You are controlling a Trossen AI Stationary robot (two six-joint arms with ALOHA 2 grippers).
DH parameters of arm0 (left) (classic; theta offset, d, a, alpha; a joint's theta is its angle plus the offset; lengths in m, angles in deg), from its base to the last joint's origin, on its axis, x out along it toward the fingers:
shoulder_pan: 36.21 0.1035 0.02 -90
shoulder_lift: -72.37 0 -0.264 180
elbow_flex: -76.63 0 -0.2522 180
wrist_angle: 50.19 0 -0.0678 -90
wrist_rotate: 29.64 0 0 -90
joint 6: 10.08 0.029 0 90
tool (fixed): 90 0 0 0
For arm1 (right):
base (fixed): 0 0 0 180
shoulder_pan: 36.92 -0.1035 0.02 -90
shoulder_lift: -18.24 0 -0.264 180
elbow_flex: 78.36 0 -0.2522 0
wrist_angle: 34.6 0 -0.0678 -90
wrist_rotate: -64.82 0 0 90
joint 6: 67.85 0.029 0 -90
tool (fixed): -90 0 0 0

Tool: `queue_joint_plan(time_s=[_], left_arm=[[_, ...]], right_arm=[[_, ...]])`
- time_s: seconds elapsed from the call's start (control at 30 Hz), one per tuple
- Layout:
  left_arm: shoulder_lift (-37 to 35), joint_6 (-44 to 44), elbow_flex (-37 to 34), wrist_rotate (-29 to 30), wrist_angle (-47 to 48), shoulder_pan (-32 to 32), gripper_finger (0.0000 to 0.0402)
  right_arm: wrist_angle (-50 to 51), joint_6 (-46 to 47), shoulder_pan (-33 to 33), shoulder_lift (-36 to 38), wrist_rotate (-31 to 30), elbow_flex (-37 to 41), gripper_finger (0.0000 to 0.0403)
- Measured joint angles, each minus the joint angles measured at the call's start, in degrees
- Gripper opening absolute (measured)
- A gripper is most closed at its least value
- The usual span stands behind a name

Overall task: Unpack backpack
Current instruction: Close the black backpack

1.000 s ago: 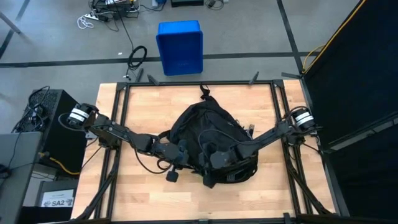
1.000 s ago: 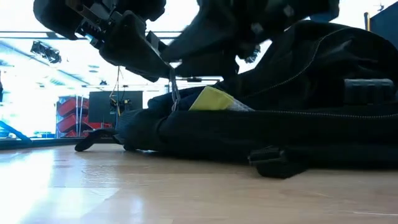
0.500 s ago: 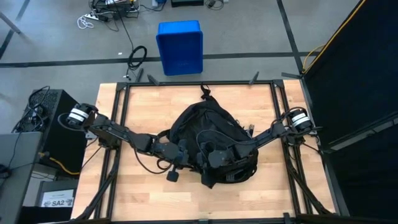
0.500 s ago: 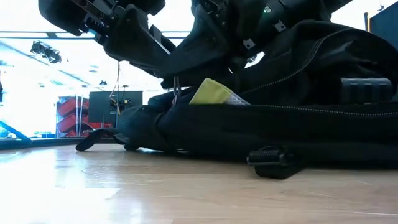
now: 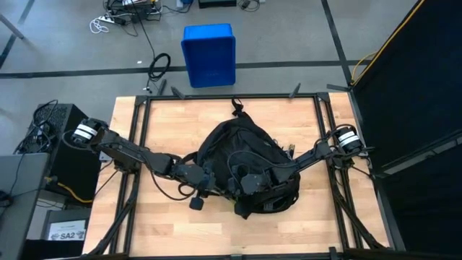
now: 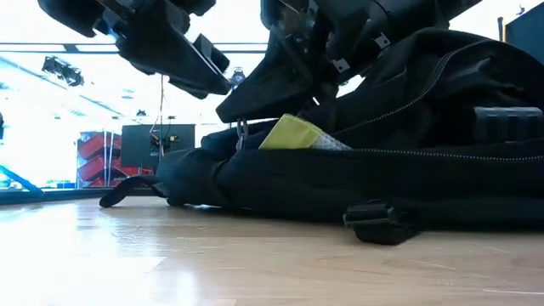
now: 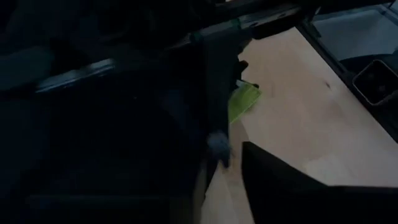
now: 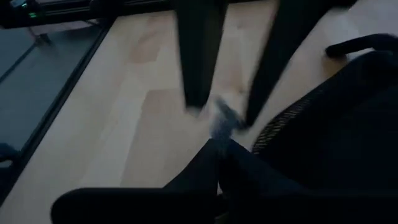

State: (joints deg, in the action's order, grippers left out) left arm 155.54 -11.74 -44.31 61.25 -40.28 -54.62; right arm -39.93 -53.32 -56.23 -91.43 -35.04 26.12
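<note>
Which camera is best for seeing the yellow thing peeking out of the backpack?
The low view: the yellow thing sticks out of the backpack opening. The left wrist view shows a green sliver; the high view shows only a tiny bit, and the right wrist view hides it.

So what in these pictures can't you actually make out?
- Inside of the backpack: hidden by its own black fabric in every view.
- Yellow-green item: low view shows one corner; the rest sits under the flap.
- Right hand: shut on something, but blur hides what.
- Left hand: the low view's top edge cuts it off.

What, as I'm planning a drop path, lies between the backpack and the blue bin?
High view: only bare table, its dark frame rail, then floor.
</note>
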Motion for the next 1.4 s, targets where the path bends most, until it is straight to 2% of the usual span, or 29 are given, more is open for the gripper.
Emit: queue_joint_plan(time_s=[0.2, 0.33, 0.53, 0.73, 0.83, 0.9, 0.97, 1.03, 1.1, 1.2, 1.3, 1.4], left_arm=[[-4.9, 0.1, 0.0, 5.4, 8.8, -0.2, 0.0167], [-3.0, 0.6, 0.0, 10.1, 10.8, -0.5, 0.0194], [3.3, 5.1, -0.1, 12.2, 5.6, -1.2, 0.0199], [8.4, 6.0, 0.0, 15.6, 5.8, -1.6, 0.0199], [11.0, 5.9, 0.1, 19.3, 5.1, -1.7, 0.0199], [12.6, 6.0, 0.1, 23.9, 4.2, -1.7, 0.0199], [13.8, 6.6, 0.1, 27.5, 3.6, -1.6, 0.019], [14.6, 7.4, 0.1, 28.6, 3.1, -1.6, 0.0165], [15.1, 7.2, 0.1, 29.1, 2.7, -1.5, 0.0119], [15.0, 6.2, 0.1, 29.3, 2.7, -1.6, 0.0029], [14.8, 4.7, 0.1, 29.3, 2.6, -1.3, 0.0007], [14.8, 4.0, 0.1, 30.8, 2.9, -1.3, 0.0002]], right_arm=[[-0.2, 0.0, -0.1, 0.0, 1.0, 0.0, 0.0001], [-1.4, 0.0, -0.1, 0.0, 2.4, 0.0, 0.0001], [-2.1, 0.4, -0.1, 0.1, 2.6, 0.0, 0.0001], [-1.9, 0.9, -0.1, 0.1, 3.4, 0.0, 0.0001], [-1.8, 0.9, -0.1, 0.1, 3.5, 0.0, 0.0], [-1.6, 0.9, 0.1, 0.1, 3.4, 0.0, 0.0], [-1.6, 1.0, 0.2, 0.1, 3.4, 0.1, 0.0], [-1.5, 1.7, 0.2, 0.1, 3.6, 0.0, 0.0], [-1.4, 2.4, 0.2, 0.1, 5.4, -0.6, 0.0], [-1.2, 2.4, -0.2, 0.1, 7.2, -1.7, 0.0], [-1.0, 3.3, -0.7, 0.1, 8.8, -2.7, 0.0], [-0.8, 4.0, -1.5, 0.1, 10.9, -3.4, 0.0]])
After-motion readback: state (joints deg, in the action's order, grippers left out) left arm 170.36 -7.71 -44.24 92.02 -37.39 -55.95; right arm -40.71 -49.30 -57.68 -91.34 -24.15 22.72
